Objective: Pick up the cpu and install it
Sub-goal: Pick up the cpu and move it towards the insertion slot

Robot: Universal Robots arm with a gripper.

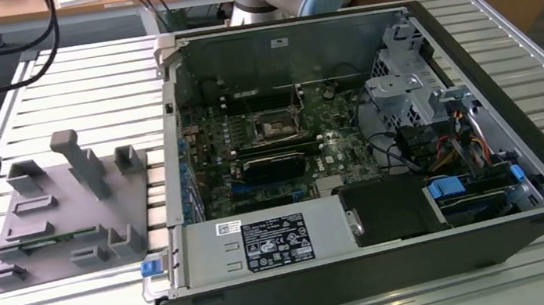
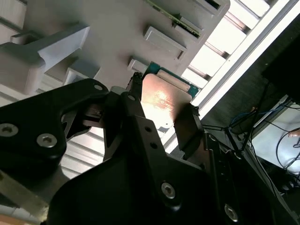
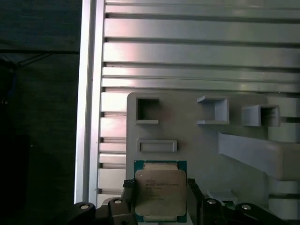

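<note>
The slatted aluminium table [image 1: 62, 77] is carrying an open black computer case [image 1: 373, 281] with its green motherboard [image 1: 337, 124] lying bare inside. Beside it, toward the exterior view's left, a matte grey moulded tray [image 1: 51, 229] of blocky pockets and posts is sitting flat. Over that tray's corner the black gripper [image 3: 160, 187] is hanging, its jaws standing wide and pressing on two opposite edges of the cpu [image 3: 160, 193]. The cpu [image 2: 164, 101] is lying between them as a thin flat square, its smooth silvery lid catching warm light, a green rim showing around it
</note>
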